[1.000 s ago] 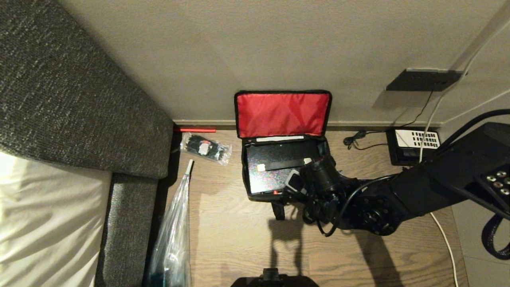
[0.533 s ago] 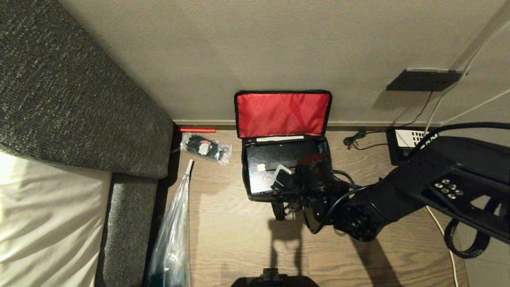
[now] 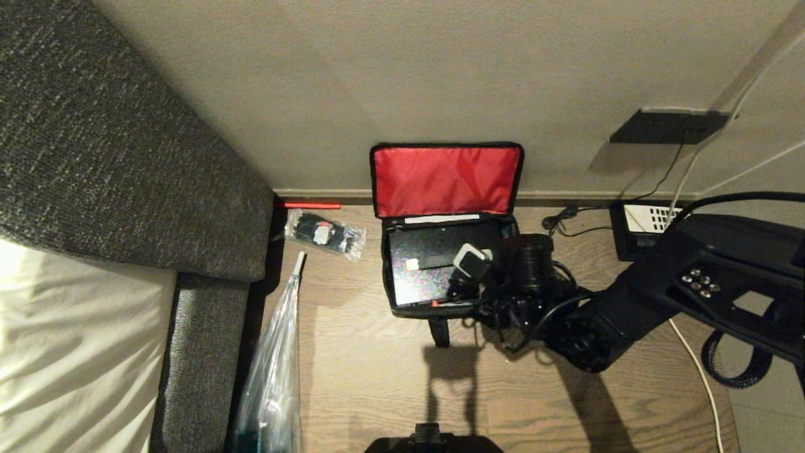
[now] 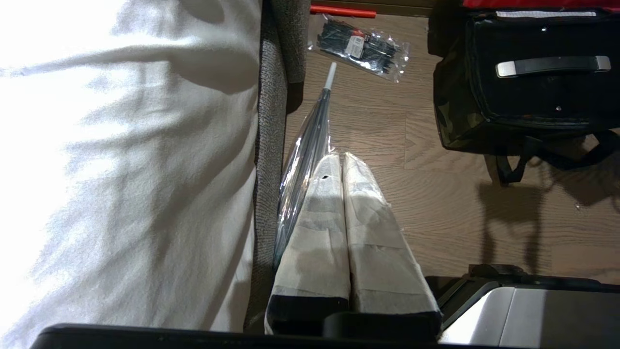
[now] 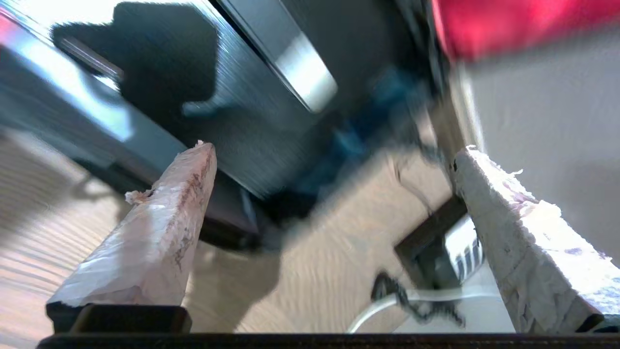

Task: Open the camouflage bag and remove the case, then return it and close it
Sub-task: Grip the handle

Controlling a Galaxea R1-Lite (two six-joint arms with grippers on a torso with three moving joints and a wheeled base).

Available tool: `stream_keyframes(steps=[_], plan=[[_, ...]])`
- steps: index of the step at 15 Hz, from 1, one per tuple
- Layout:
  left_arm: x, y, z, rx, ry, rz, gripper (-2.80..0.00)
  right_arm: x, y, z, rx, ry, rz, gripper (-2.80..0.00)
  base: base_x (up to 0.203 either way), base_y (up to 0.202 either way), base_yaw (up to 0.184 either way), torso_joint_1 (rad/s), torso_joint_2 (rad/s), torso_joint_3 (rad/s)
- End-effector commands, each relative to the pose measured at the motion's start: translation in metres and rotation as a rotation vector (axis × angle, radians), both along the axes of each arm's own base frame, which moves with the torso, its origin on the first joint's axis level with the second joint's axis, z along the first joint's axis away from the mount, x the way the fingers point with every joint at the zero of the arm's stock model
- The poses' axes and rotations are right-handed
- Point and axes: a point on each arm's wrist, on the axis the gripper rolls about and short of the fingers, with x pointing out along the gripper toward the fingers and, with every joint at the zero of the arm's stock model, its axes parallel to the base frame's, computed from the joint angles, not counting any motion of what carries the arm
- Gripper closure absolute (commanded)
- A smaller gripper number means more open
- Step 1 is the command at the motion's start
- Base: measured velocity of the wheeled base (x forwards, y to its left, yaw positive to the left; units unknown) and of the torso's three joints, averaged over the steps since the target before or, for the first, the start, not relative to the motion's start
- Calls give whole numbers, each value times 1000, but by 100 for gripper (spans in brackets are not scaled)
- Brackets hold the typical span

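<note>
bag: camouflage bag (image 3: 402,308) on floor by wall, red lid up | case: the case (image 3: 427,264) inside, unlifted | progress: opened; removing, returning, closing left | right gripper (image 3: 470,277): above case, fingers wide apart, empty | left gripper (image 4: 339,167): parked, fingers together | room: wood floor (image 3: 377,377), grey sofa (image 3: 94,157), beige wall (image 3: 377,75)

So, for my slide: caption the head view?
Right gripper open above the case in the open camouflage bag.

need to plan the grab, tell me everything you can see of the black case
The case is a black rectangular hard box lying flat inside the open camouflage bag, top up. A long black handle with silver ends lies flat across its lid, and a small red button shows at its near edge. The right gripper hovers above, jaws open.
</note>
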Motion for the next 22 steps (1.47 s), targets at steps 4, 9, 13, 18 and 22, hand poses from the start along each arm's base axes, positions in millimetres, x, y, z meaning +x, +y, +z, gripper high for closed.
stream_keyframes(steps=[4,9,13,18,22], plan=[[0,0,0,0,1,2,0,0,-20,-8,-64,42,-6,-280,0,0,0,0,0,0],[0,0,0,0,1,2,0,3,33,5,-266,-168,147,-280,0,0,0,0,0,0],[0,0,0,0,0,2,0,12,37,-6,-461,-284,228,-280,0,0,0,0,0,0],[0,0,0,0,0,2,0,20,55,-24,-494,-309,248,-280,0,0,0,0,0,0],[0,0,0,0,0,2,0,25,57,-42,-441,-267,249,-280,0,0,0,0,0,0]])
